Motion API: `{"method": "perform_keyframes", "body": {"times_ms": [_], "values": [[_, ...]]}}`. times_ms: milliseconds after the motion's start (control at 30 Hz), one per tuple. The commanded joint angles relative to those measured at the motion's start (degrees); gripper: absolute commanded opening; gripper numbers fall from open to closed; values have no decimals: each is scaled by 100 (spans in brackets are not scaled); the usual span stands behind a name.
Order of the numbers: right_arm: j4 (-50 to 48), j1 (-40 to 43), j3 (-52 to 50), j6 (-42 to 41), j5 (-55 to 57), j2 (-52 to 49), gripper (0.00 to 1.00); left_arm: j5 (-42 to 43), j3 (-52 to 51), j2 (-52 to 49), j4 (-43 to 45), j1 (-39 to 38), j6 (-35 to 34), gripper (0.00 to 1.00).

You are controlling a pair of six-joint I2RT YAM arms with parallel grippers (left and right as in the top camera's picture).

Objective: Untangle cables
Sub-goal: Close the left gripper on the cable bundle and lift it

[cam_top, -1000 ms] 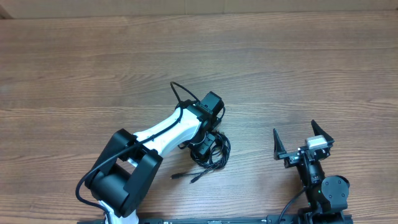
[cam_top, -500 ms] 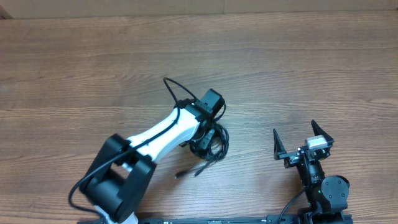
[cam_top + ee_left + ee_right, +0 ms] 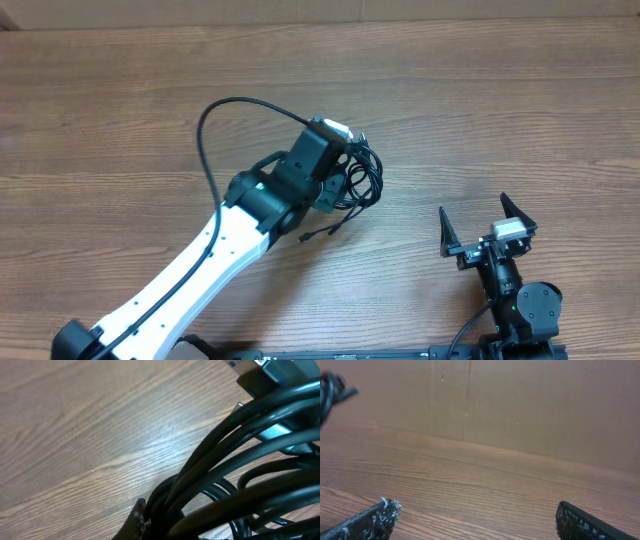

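The cables point(image 3: 362, 178) are found near the middle of the counter point(image 3: 500, 90), gathered as 1 black bundle of loops. In the left wrist view the cords are seen pressed together against a dark tip of the left fingers point(image 3: 136, 521), which are closed narrowly on the bundle. 2 small plug ends point(image 3: 322, 231) trail from the bundle toward the front edge.

Compared with 1 second ago, the bundle has been carried away from the front edge, toward the far edge and slightly toward the right edge. The left arm point(image 3: 190, 280) is now stretched out much further from the front-left corner, and the thick wire point(image 3: 205, 130) fixed to its wrist is drawn into a larger arc than before.

The right fingers point(image 3: 445, 232) are spread wide with nothing between them. They are kept near the front-right corner, well apart from the bundle, and no change in them is seen across the frames. Only a dark edge of the bundle is caught at the upper left of the right wrist view.
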State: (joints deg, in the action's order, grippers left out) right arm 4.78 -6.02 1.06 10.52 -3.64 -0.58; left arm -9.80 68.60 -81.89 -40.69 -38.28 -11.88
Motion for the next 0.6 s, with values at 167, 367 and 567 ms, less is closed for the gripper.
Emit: {"method": "perform_keyframes", "body": {"times_ms": [167,367,567], "values": [[-20,9,-61,7,11,42,100,-105,133,560,90,-42,9,4],[-20,9,-61,7,11,42,100,367,133,798,238,-42,315,4],[-31,9,-61,7,11,42,100,437,133,835,398,-42,310,4]]}}
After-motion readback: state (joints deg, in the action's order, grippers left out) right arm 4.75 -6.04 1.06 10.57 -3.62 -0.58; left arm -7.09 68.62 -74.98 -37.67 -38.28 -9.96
